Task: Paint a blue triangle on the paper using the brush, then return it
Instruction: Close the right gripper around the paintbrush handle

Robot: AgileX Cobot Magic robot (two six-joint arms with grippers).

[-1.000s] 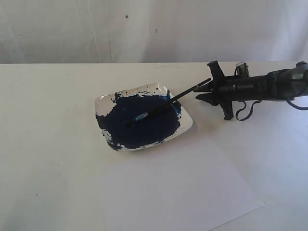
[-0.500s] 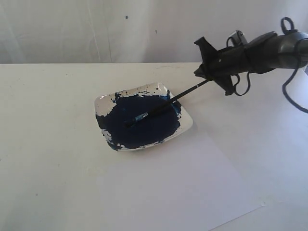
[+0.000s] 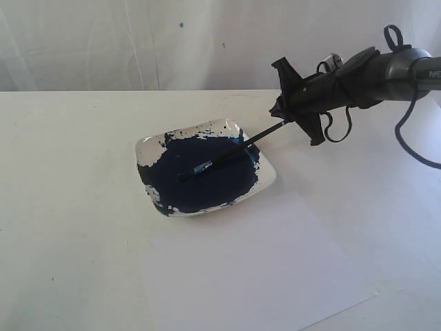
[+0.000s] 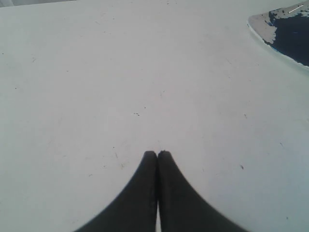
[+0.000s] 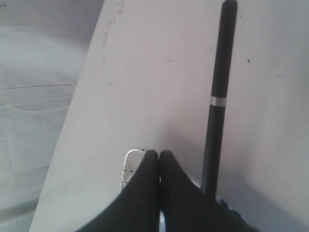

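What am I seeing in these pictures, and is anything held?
A two-armed robot. The wide picture comes from a camera off the arms; the other two sit on the wrists, looking past each end effector. On the white table lie a white square dish of dark blue paint and a plain white sheet of paper, unpainted. A thin black-handled brush rests in the dish. The right end effector is shut with the handle beside it, apparently not gripped. The left end effector is shut, empty.
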